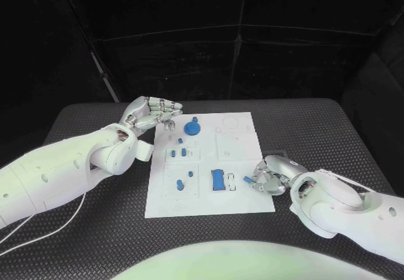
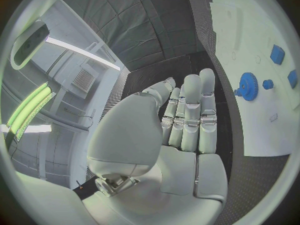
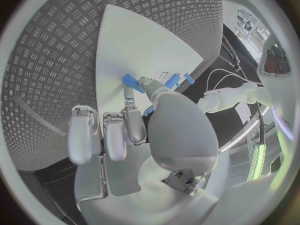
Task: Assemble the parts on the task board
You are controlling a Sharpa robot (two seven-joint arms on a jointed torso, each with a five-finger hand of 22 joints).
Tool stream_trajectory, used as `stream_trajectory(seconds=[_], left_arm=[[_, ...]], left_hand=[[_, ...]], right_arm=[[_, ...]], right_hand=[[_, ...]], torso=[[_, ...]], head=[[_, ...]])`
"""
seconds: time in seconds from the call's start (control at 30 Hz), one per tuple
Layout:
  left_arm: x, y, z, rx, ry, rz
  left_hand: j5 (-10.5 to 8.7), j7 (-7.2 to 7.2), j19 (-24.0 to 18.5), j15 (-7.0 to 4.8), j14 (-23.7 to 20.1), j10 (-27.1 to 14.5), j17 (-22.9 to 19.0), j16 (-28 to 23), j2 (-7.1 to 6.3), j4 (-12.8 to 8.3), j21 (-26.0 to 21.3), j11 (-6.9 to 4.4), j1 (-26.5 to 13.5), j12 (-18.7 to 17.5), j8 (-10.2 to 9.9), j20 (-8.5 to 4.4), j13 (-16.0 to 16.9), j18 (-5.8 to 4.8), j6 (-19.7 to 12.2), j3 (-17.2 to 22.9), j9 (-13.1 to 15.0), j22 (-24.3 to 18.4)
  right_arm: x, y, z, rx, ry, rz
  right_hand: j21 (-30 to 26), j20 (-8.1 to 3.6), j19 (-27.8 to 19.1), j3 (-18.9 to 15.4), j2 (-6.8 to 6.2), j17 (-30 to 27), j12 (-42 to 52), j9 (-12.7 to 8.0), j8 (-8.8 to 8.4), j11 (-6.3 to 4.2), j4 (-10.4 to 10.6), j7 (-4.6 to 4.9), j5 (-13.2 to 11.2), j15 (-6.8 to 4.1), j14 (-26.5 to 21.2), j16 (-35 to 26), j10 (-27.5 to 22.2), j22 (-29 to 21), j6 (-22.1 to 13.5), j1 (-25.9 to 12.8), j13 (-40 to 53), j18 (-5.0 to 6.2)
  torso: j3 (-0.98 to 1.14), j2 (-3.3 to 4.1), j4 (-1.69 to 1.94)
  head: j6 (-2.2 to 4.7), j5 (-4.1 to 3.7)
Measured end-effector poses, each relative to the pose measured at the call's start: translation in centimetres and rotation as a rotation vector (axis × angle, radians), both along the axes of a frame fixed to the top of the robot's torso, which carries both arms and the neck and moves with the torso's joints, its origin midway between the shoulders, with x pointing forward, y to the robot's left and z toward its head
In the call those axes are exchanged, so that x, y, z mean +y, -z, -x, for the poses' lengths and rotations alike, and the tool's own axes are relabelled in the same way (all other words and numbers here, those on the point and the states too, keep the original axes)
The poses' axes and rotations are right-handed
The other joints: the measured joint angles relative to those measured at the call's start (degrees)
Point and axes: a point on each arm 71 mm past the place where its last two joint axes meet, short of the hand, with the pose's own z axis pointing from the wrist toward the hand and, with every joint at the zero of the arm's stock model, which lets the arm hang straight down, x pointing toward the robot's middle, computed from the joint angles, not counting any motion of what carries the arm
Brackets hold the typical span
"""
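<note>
The white task board [image 1: 202,201] lies in the middle of the black table. On it are a blue gear [image 1: 192,127], a long blue block [image 1: 218,179] and several small blue parts [image 1: 177,153]. My right hand [image 1: 271,175] sits at the board's right edge, well above the surface, and pinches a small blue part [image 1: 250,181] between thumb and a finger; the right wrist view shows that part [image 3: 130,80] at the fingertips, over the board. My left hand [image 1: 154,112] is raised off the board's far left corner, fingers [image 2: 190,115] extended side by side, holding nothing. The gear [image 2: 249,86] lies beside it.
Black textured table mat [image 1: 101,119] surrounds the board on all sides. No other blue parts lie between the long block and my right hand. The board's far right quarter [image 1: 236,131] carries only printed outlines.
</note>
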Motion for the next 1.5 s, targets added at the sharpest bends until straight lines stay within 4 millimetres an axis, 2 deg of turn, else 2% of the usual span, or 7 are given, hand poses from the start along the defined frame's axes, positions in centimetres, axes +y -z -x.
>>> stream_trajectory(seconds=[0.1, 0.27, 0.47, 0.63, 0.83, 1.2, 1.5], left_arm=[[0.0, 0.0, 0.0, 0.001, 0.001, 0.000], [0.0, 0.0, 0.0, 0.002, 0.003, 0.000], [-0.1, 0.0, 0.0, 0.004, 0.006, 0.001], [-0.1, 0.0, 0.0, 0.005, 0.008, 0.002], [-0.3, 0.0, 0.0, 0.005, 0.012, 0.004], [-0.4, 0.0, 0.1, 0.008, 0.018, 0.005], [-0.5, 0.1, 0.1, 0.010, 0.022, 0.006]], left_hand=[[0.00, 0.00, 0.00, 0.00, 0.00, 0.00, 0.00, 0.00, 0.00, 0.00, 0.00, 0.00, 0.00, 0.00, 0.00, 0.00, 0.00, 0.00, 0.00, 0.00, 0.00, 0.00], [0.00, 0.00, 0.00, 0.00, 0.00, 0.00, 0.00, 0.00, 0.00, 0.00, 0.00, 0.00, 0.00, 0.00, 0.00, 0.00, 0.00, 0.00, 0.00, 0.00, 0.00, 0.00], [0.00, 0.00, 0.00, 0.00, 0.00, 0.00, 0.00, 0.00, 0.00, 0.00, 0.00, 0.00, 0.00, 0.00, 0.00, 0.00, 0.00, 0.00, 0.00, 0.00, 0.00, 0.00], [0.00, 0.00, 0.00, 0.00, 0.00, 0.00, 0.00, 0.00, 0.00, 0.00, 0.00, 0.00, 0.00, 0.00, 0.00, 0.00, 0.00, 0.00, 0.00, 0.00, 0.00, 0.01], [0.00, 0.00, 0.00, 0.00, 0.00, 0.00, 0.01, 0.00, 0.00, 0.00, 0.00, 0.00, 0.00, 0.00, -0.01, 0.00, 0.00, 0.00, 0.00, 0.00, 0.00, 0.01], [0.00, 0.00, 0.00, 0.00, 0.00, 0.00, 0.01, 0.00, 0.00, 0.00, 0.00, 0.00, 0.00, 0.00, -0.01, 0.00, 0.00, 0.00, 0.00, 0.00, 0.00, -0.06], [0.00, 0.00, 0.00, 0.00, 0.00, 0.00, 0.01, 0.00, 0.00, 0.00, 0.00, 0.00, 0.00, 0.00, -0.01, 0.00, 0.00, 0.00, 0.00, 0.00, 0.00, -0.05]], right_arm=[[0.2, -0.2, 0.2, 0.012, 0.021, -0.054], [0.6, -0.4, 0.2, 0.016, 0.050, -0.124], [1.0, -0.3, 0.2, 0.035, 0.071, -0.175], [1.6, 0.0, 0.0, 0.056, 0.077, -0.200], [2.5, 0.6, -0.4, 0.085, 0.078, -0.220], [3.3, 1.3, -0.8, 0.124, 0.076, -0.229], [3.4, 1.5, -0.9, 0.137, 0.074, -0.227]], right_hand=[[0.23, 0.00, 0.00, 0.33, -0.56, 0.00, 0.36, 0.16, 0.00, 0.05, 0.01, -0.02, 0.84, 0.00, 0.00, 0.26, 0.19, 0.00, 0.02, -0.58, 0.00, -0.29], [0.48, 0.00, 0.00, 0.72, -0.48, -0.01, 0.68, 0.47, -0.03, 0.00, 0.43, -0.09, 1.44, 0.00, 0.00, 0.26, 0.41, 0.00, 0.09, -2.14, 0.00, -0.29], [0.48, 0.00, 0.00, 0.40, -0.72, -0.01, 0.68, 0.66, -0.02, 0.00, 1.12, -0.12, 1.67, 0.00, 0.00, 0.26, 0.41, 0.00, 0.12, -3.11, -0.01, -0.29], [0.48, 0.00, 0.00, 0.07, -0.87, -0.01, 0.68, 0.90, -0.02, 0.00, 1.52, -0.20, 3.53, 0.00, 0.00, 0.48, 0.41, 0.00, 0.20, -3.88, -0.01, -0.28], [0.48, 0.01, 0.00, -0.19, -0.95, -0.02, 0.67, 1.10, -0.02, 0.00, 1.78, -0.01, 3.66, 0.00, 0.00, 0.49, 0.41, -0.01, 0.40, -4.41, -0.01, -0.29], [0.48, 0.01, 0.00, -1.07, -0.94, -0.02, 0.67, 1.68, 0.03, -0.20, 1.96, -0.50, 3.66, 0.01, 0.00, 0.48, 0.61, -0.01, 0.92, -5.15, -0.02, -0.28], [0.48, 0.01, 0.00, -5.54, -1.75, -0.02, 0.67, 2.44, 0.03, -0.20, 4.07, -0.55, 4.02, 0.01, 0.00, 0.48, 0.61, -0.01, 1.49, -8.81, -0.02, -0.27]], torso=[[-0.02, -0.01, 0.00], [-0.02, 0.00, 0.00], [-0.02, 0.01, 0.02], [-0.04, 0.01, 0.03], [-0.04, 0.05, 0.07], [-0.05, 0.08, 0.03], [-0.03, 0.01, -0.05]], head=[[0.21, 0.03], [0.32, 0.03], [0.01, 0.43], [-0.17, 0.52], [-0.26, 0.46], [-0.45, 0.69], [-0.57, 0.80]])
